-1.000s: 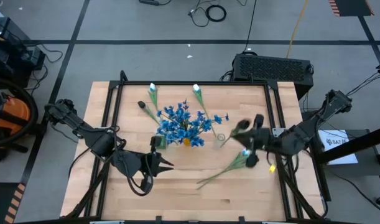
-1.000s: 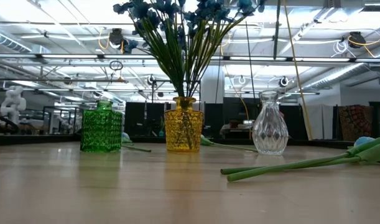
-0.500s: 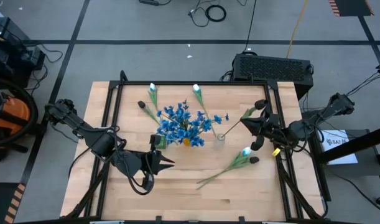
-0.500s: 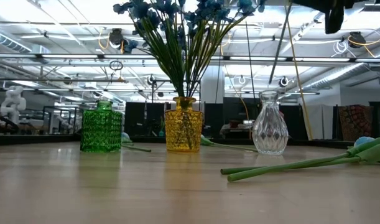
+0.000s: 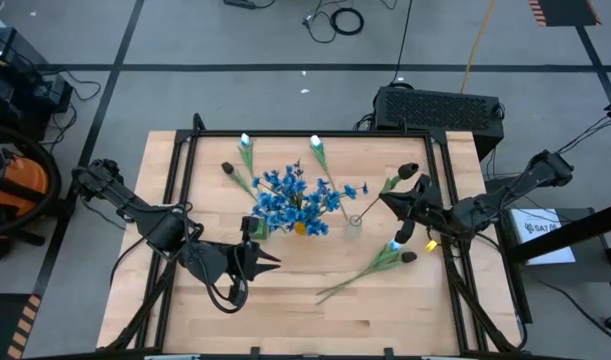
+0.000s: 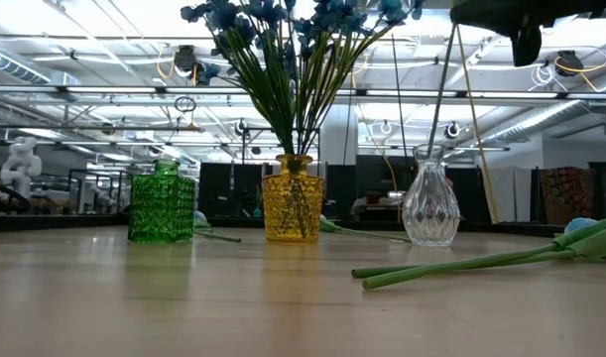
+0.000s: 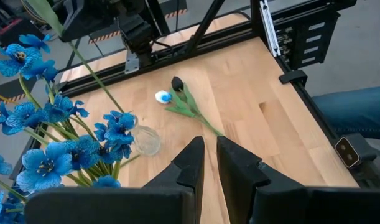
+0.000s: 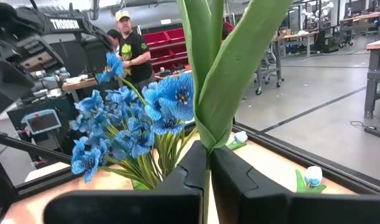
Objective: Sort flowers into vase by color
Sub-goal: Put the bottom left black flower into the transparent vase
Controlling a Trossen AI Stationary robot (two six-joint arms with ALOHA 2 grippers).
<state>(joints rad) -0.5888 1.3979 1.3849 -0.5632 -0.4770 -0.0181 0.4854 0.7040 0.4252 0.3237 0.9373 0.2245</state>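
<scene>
The right gripper [image 5: 397,195] grasps a dark-budded green stem [image 6: 440,89] entering the clear glass vase [image 6: 427,203]; next it must lower it. The left gripper [image 5: 270,262] waits, slightly open and empty.

Blue flowers [image 5: 297,198] on green stems fill a yellow vase [image 6: 293,211] with a knobbly pattern. Beside it stand a green vase [image 6: 162,207] with the same pattern and a clear glass vase [image 6: 428,203]. The desk [image 5: 285,300] is pale wood with a black frame.
</scene>
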